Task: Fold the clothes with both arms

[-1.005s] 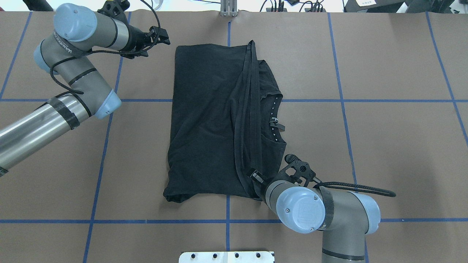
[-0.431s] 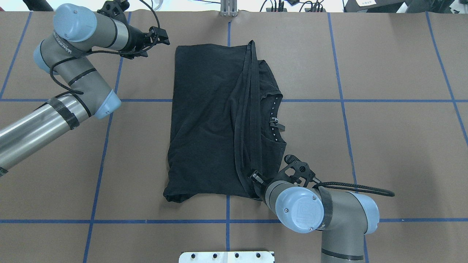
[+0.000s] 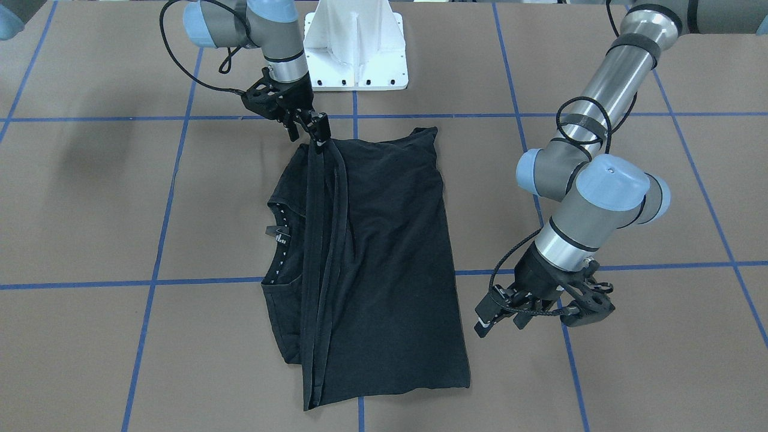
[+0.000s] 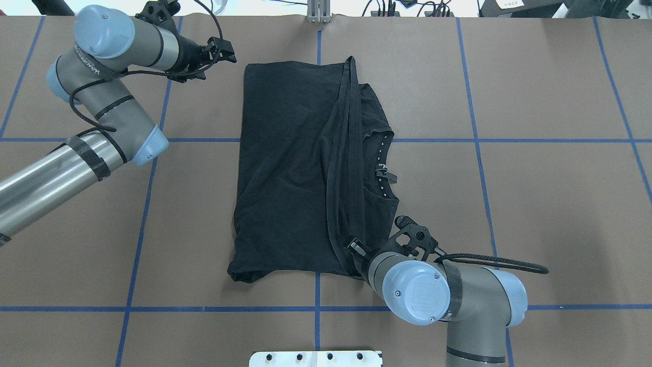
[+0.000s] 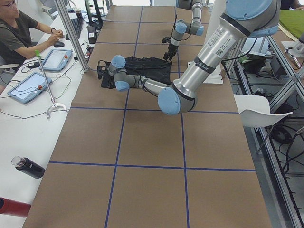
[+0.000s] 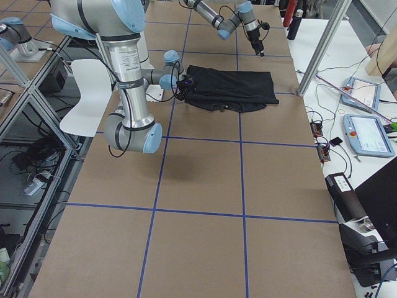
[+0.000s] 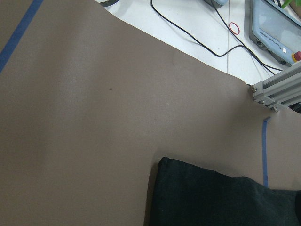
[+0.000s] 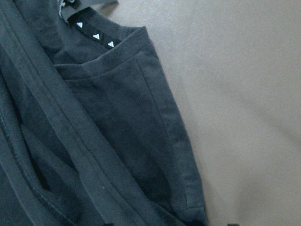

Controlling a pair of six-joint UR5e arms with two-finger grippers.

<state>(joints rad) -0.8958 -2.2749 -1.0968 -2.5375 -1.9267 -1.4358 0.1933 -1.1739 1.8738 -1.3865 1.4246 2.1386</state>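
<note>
The black T-shirt (image 4: 290, 168) lies folded on the brown table, with a long hem band (image 4: 349, 153) running along its right side. It also shows in the front-facing view (image 3: 384, 258). Its collar with small white marks (image 4: 382, 168) points right; the logo is hidden. My right gripper (image 4: 356, 250) sits at the shirt's near right corner (image 3: 318, 129). In the right wrist view the shirt (image 8: 94, 141) fills the left, and the jaws look apart with nothing lifted. My left gripper (image 4: 226, 51) is open and empty, just left of the shirt's far left corner (image 7: 162, 162), apart from it (image 3: 486, 318).
The white pedestal (image 3: 354, 42) stands at the near table edge. A metal post (image 4: 318, 15) and cables lie along the far edge. Beyond it sit a person (image 5: 19, 33), tablets (image 5: 28, 85) and bottles (image 5: 28, 167). Blue tape lines (image 4: 479, 140) cross the table.
My right gripper has narrowed very slightly. The shirt and my left arm have not visibly moved.
</note>
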